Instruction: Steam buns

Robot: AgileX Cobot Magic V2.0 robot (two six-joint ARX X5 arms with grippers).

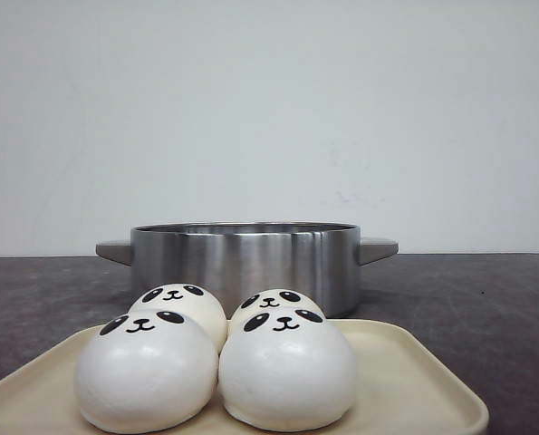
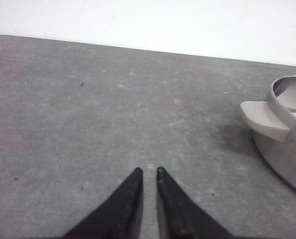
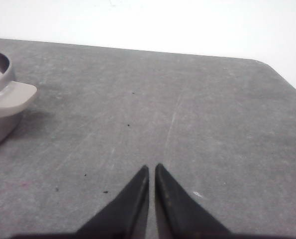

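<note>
1. Front view: four panda-face buns (image 1: 216, 362) are sitting bunched together on a cream tray (image 1: 414, 381), two in front, two behind, neighbours touching. A steel pot (image 1: 245, 263) with grey side handles is standing just behind the tray on the dark worktop (image 1: 486, 299). No lid or rack is showing, and the pot's inside is hidden from this angle. Neither arm is appearing here.
2. Left wrist view: the left gripper (image 2: 149, 172) is hovering over bare worktop, its black fingers (image 2: 130, 199) nearly together with only a thin slit between the tips, gripping nothing. The pot's handle (image 2: 262, 120) and part of its rim are showing off to one side, well apart from the fingertips. No bun is in view.
3. Right wrist view: the right gripper (image 3: 151, 168) is doing the same, tips almost touching, carrying nothing, with the pot's other handle (image 3: 13, 97) off at the edge.
4. Progress, my judgement: nothing is looking done yet. All four buns are waiting on the tray; every transfer into the pot is remaining.
</note>
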